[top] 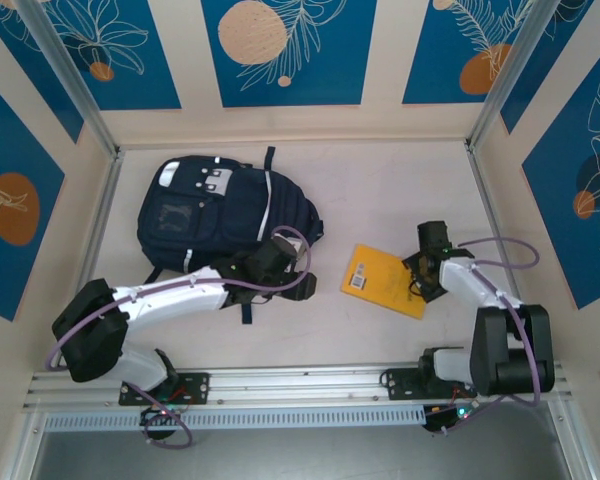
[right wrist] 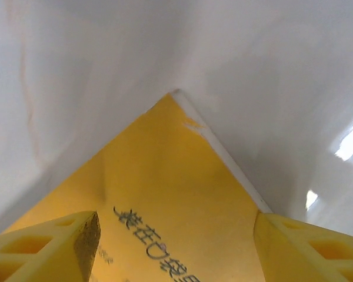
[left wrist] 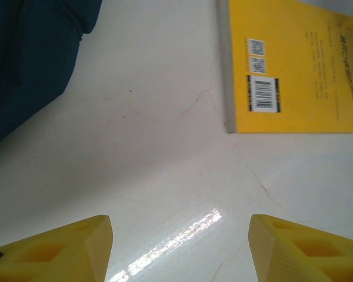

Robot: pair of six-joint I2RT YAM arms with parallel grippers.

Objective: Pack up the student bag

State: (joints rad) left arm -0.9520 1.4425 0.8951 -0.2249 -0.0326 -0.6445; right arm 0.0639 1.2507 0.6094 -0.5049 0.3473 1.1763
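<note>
The student bag (top: 215,215), dark navy with white patches, lies flat at the back left of the table; its edge shows as the bag (left wrist: 29,53) in the left wrist view. A yellow book (top: 385,280) lies to its right, barcode side up. My left gripper (top: 302,284) hovers between bag and book, open over bare table, seen closer as the left gripper (left wrist: 180,247), with the book (left wrist: 294,70) ahead. My right gripper (top: 425,278) sits at the book's right end. In its wrist view the right gripper (right wrist: 176,247) stands open, its jaws straddling a corner of the book (right wrist: 165,170).
The white table (top: 380,190) is walled in by blue and cream panels on three sides. A metal rail (top: 300,385) carrying both arm bases runs along the near edge. Bare table lies behind the book and right of the bag.
</note>
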